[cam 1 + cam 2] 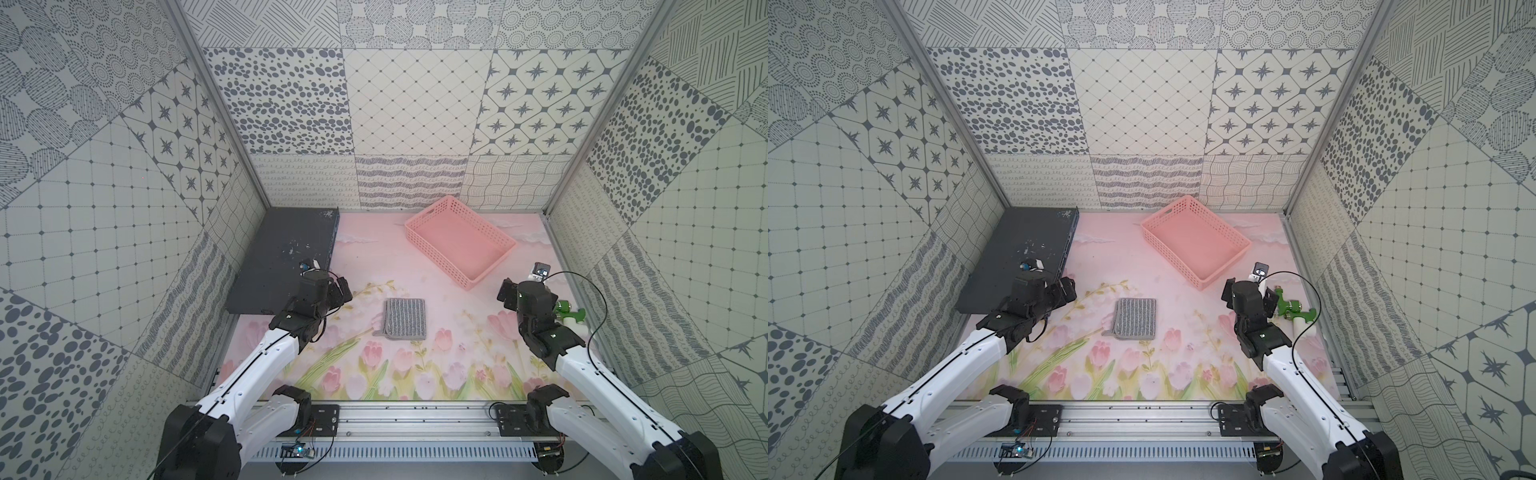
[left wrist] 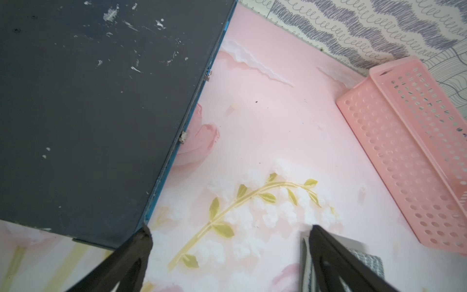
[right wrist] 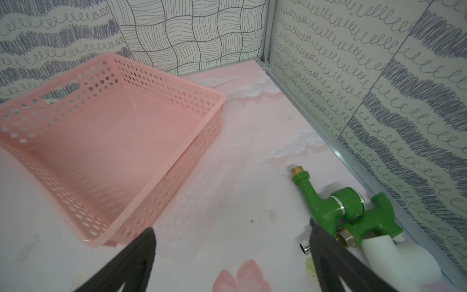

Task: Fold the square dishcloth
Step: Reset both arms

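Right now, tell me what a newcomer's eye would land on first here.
The pink basket at the back right stands out, opposite a dark scuffed case at the back left. The grey striped dishcloth lies mid-table between the open left gripper and open right gripper, neither touching it.

**Your booth: patterned panels around a pink flowered bench**

You are looking into a three-sided booth. The back wall (image 1: 415, 124), left wall (image 1: 104, 187) and right wall (image 1: 685, 208) are covered in pale square panels printed in grey-blue. The prints are dots, stars in diamonds, plain lattices, hatched circles, curly scribbles and wavy weaves. Bare aluminium posts (image 1: 216, 108) run up both rear corners. In both top views your bench (image 1: 374, 257) carries a pink sheet, with clouds toward the back and tulips with green leaves toward the front. An aluminium rail (image 1: 415, 419) lies along the front edge, with a white slotted duct (image 1: 415, 451) just beside it. The light is soft and even, and shadows are faint.
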Tool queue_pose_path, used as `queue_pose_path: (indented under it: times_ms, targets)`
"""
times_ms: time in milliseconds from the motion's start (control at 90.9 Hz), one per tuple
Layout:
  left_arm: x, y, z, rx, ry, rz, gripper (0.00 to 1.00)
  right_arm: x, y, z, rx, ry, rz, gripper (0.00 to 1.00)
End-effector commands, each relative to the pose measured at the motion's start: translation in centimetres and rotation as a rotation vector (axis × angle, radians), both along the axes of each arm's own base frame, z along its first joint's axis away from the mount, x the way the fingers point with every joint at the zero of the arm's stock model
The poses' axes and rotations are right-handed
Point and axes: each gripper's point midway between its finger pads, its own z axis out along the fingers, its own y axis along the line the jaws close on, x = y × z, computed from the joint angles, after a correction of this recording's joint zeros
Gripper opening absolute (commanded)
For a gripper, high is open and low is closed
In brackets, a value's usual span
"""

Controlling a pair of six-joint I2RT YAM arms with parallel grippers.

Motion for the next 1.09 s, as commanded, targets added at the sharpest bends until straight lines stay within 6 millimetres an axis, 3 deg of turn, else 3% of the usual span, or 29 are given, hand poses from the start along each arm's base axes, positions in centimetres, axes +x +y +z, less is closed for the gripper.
queue_pose_path:
  times_ms: [0, 220, 451, 638, 748, 1078]
  targets:
    - [2.8, 1.8, 2.2, 0.104, -0.144, -0.012, 0.99, 1.6, -0.6, 3.5, -0.079, -0.238, 0.026, 0.97]
    - [3.6, 3.3, 1.6, 0.153, -0.254, -0.012, 0.99, 2.9, -2.8, 0.6, -0.03, -0.267, 0.041, 0.97]
    - [2.9, 4.0, 1.1, 0.211, -0.336, -0.024, 0.99, 5.5, -1.9, -0.7, -0.022, -0.285, 0.123, 0.97]
    - [3.2, 3.8, -0.8, 0.256, -0.335, -0.057, 0.99, 7.5, -0.8, -3.7, 0.014, -0.262, 0.194, 0.97]
    - [3.4, 3.6, -1.9, 0.27, -0.38, -0.076, 0.99, 7.7, -0.1, -4.0, 0.017, -0.241, 0.243, 0.97]
    - [5.1, 1.0, -6.0, 0.259, -0.353, -0.242, 0.99, 7.9, -1.6, -4.1, 0.023, -0.245, 0.151, 0.97]
